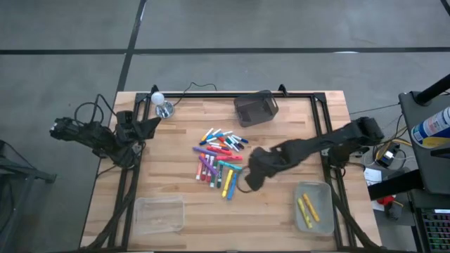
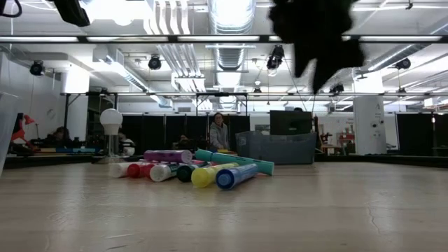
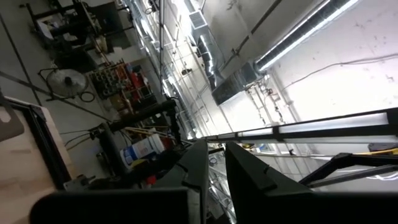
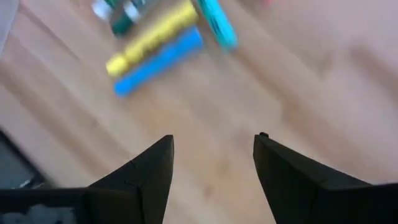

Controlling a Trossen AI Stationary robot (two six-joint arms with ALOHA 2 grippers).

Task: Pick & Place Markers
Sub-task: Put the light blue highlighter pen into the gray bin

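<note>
The markers (image 1: 219, 159) lie in a loose pile of many colours on the middle of the wooden table; they also show in the low view (image 2: 192, 169). A yellow marker (image 4: 152, 37) and a blue marker (image 4: 160, 61) lie at the pile's near edge. My right gripper (image 1: 247, 184) hovers open above bare wood just right of that edge, empty (image 4: 213, 146). Two yellow markers (image 1: 307, 208) lie in the clear tray (image 1: 313, 206) at the near right. My left gripper (image 3: 214, 168) is parked at the table's far left edge (image 1: 133, 133), pointing up into the room, its fingers close together.
A second clear tray (image 1: 159, 214) sits at the near left. A dark plastic bin (image 1: 256, 108) stands at the far edge, with a small lamp with a white bulb (image 1: 161, 103) to its left. Bare wood lies between pile and trays.
</note>
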